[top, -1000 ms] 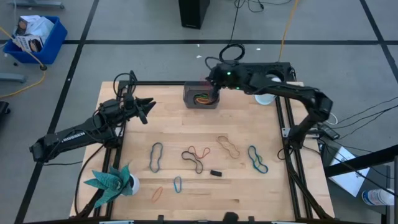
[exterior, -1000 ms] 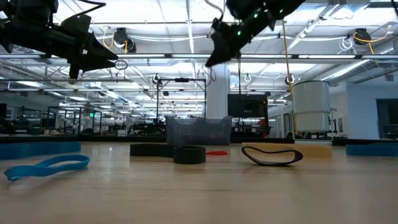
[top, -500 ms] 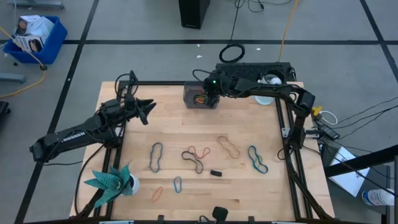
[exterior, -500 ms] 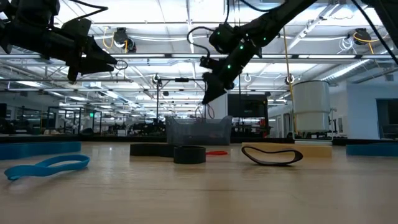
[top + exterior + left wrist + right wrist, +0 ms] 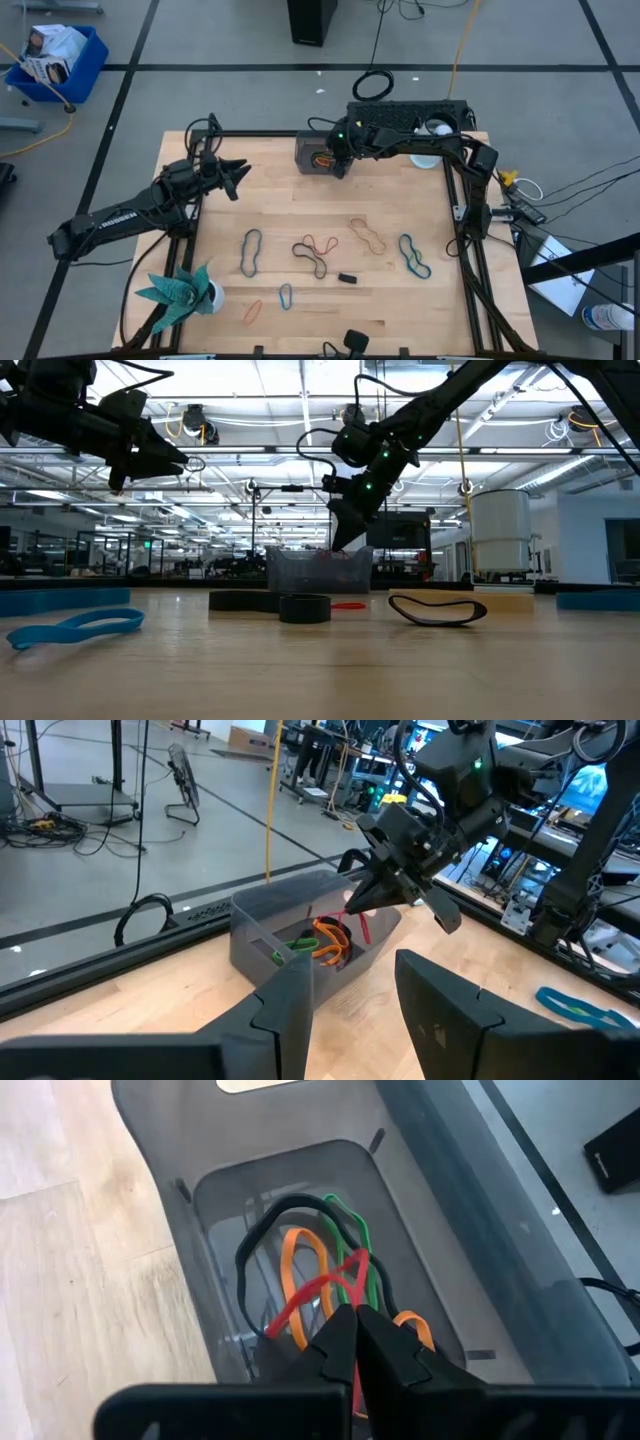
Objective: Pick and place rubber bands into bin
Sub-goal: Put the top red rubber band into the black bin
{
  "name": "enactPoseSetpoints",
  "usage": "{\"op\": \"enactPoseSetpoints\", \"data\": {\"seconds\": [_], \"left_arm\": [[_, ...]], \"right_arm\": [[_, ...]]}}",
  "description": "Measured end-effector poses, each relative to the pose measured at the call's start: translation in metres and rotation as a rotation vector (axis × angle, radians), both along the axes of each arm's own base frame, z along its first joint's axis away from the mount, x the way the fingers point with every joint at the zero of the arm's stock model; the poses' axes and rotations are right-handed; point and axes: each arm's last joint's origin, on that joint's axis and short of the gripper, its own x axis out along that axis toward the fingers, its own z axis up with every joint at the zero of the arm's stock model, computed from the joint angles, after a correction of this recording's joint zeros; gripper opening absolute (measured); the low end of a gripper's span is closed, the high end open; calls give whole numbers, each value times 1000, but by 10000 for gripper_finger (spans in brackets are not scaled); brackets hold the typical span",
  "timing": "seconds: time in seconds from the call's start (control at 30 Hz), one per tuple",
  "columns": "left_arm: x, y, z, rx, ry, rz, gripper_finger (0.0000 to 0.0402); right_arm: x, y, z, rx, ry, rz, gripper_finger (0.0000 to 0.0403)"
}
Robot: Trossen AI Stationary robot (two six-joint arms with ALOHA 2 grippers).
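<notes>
The dark grey bin point(image 5: 322, 155) stands at the table's far edge and holds orange, green and black rubber bands point(image 5: 300, 1250). My right gripper point(image 5: 336, 165) hangs over the bin, its fingertips point(image 5: 340, 545) at the rim, shut on a red rubber band point(image 5: 310, 1295). My left gripper point(image 5: 235, 175) is open and empty, raised over the table's far left, pointing at the bin. More bands lie flat on the table: blue point(image 5: 250, 250), black and red point(image 5: 315, 250), tan point(image 5: 366, 235), teal point(image 5: 413, 255), orange point(image 5: 252, 311). My right gripper pinches the red band point(image 5: 345, 1285) between its two fingertips, coming from above and slanting down into the bin. The band hangs slack below the fingers point(image 5: 358, 925), and its loop spreads over the orange and green bands inside the bin.
A small black block point(image 5: 347, 278) lies near the black band. A teal plant in a white pot point(image 5: 180, 290) stands at the near left corner. A white cup point(image 5: 427, 157) sits right of the bin. A black cable ring point(image 5: 372, 84) lies on the floor beyond the table.
My right gripper has come down from high above the bin until its fingertips reach the bin's rim, and has shifted slightly toward the table's left. It stays shut on the red band, which now hangs into the bin.
</notes>
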Motion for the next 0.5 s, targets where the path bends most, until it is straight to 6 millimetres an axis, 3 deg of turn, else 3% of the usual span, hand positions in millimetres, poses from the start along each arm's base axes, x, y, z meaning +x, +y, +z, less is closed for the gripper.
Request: {"op": "enactPoseSetpoints", "data": {"seconds": [0.5], "left_arm": [[0,0,0,0,1,0,150]], "right_arm": [[1,0,1,-16,-5,14,8]]}}
